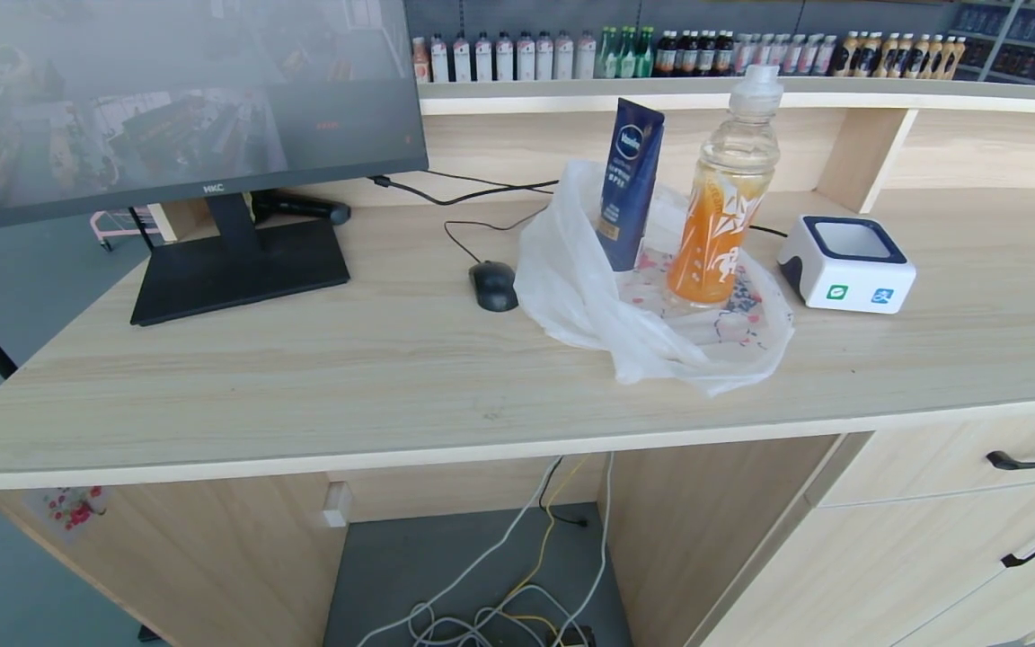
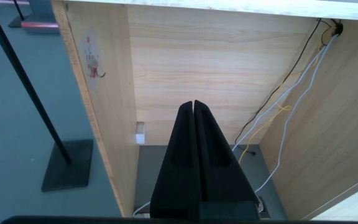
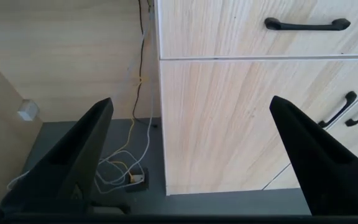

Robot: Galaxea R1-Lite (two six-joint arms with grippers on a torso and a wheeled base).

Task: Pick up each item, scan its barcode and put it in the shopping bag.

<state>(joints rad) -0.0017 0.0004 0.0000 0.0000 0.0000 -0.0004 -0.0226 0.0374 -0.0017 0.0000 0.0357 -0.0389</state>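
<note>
1. Pale wood-grain counter (image 1: 302, 377): its straight front edge runs above both claws.
2. Crumpled white shopping bag (image 1: 571, 288) lies up on that top. A ribbed orange bottle (image 1: 724, 207) and a flat blue tube (image 1: 630, 184) stand upright in it.
3. Boxy white scanner (image 1: 845, 265) sits just beside the bag.
4. Left claw (image 2: 194, 104) is pressed together, facing the kneehole's wood panel.
5. Right claw (image 3: 190, 99) is spread wide before smooth drawer fronts (image 3: 247, 124).

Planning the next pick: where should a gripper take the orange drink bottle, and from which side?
Probably around its round middle, coming from the counter's front. The bottle stands upright on the bag, blue tube close on its left, scanner on its right, so the front looks freest.
</note>
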